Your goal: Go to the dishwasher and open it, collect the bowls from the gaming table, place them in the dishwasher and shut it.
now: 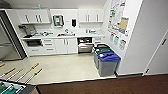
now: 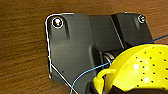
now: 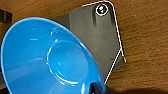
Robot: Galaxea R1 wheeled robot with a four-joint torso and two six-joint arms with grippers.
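Dishwasher (image 1: 85, 45) ahead, door open. Left hand carries yellow bowl (image 2: 140, 67), right hand blue bowl (image 3: 50, 57) — approach squarely, level.

White cabinets (image 1: 60, 45) run along the far wall under a counter (image 1: 62, 35) with a sink (image 1: 65, 34). A steel fridge (image 1: 7, 42) stands far left. Three grey bins, one black-lidded, one green-lidded (image 1: 103, 50), one blue-lidded (image 1: 109, 57), stand by the right wall below posters (image 1: 117, 17). A foosball table (image 1: 12, 88) sits near left.
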